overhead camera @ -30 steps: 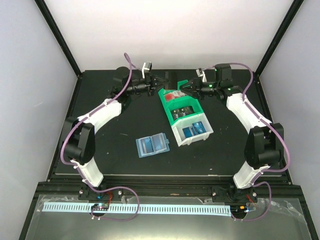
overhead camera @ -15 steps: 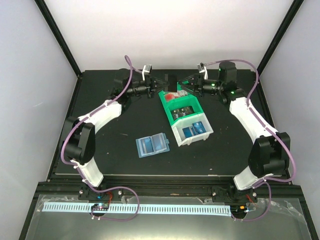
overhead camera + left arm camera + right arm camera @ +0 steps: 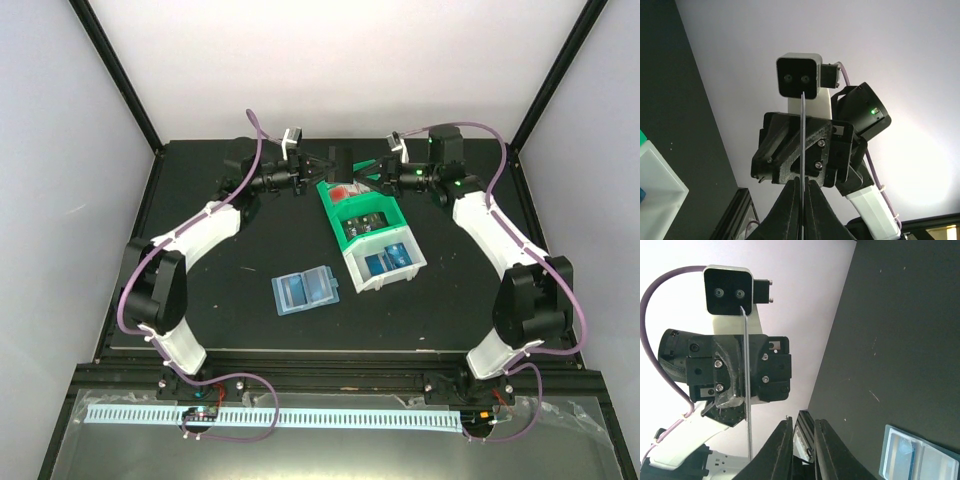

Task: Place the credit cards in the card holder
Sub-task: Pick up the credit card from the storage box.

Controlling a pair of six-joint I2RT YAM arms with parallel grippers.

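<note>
A dark credit card (image 3: 343, 159) hangs in the air over the far end of the green bin (image 3: 392, 212), between my two grippers. My left gripper (image 3: 322, 170) is shut on it; in the left wrist view the card (image 3: 803, 130) stands edge-on between the closed fingers (image 3: 790, 210). My right gripper (image 3: 372, 172) faces it from the other side. In the right wrist view its jaws (image 3: 802, 422) stand slightly apart and empty, with the card (image 3: 746, 390) just to their left. The teal card holder (image 3: 308, 290) lies open on the mat and shows in the right wrist view (image 3: 917, 457).
The green bin holds red-and-white cards (image 3: 342, 190) and dark cards (image 3: 365, 222). The adjoining white bin (image 3: 408, 270) holds blue cards (image 3: 388, 260); its corner shows in the left wrist view (image 3: 657, 175). Black frame posts and white walls enclose the black mat (image 3: 230, 270).
The right gripper rose a little above the green bin and the dark card stayed between the two grippers. Now the left gripper grips the card, and the right jaws stand beside it, off the card.
</note>
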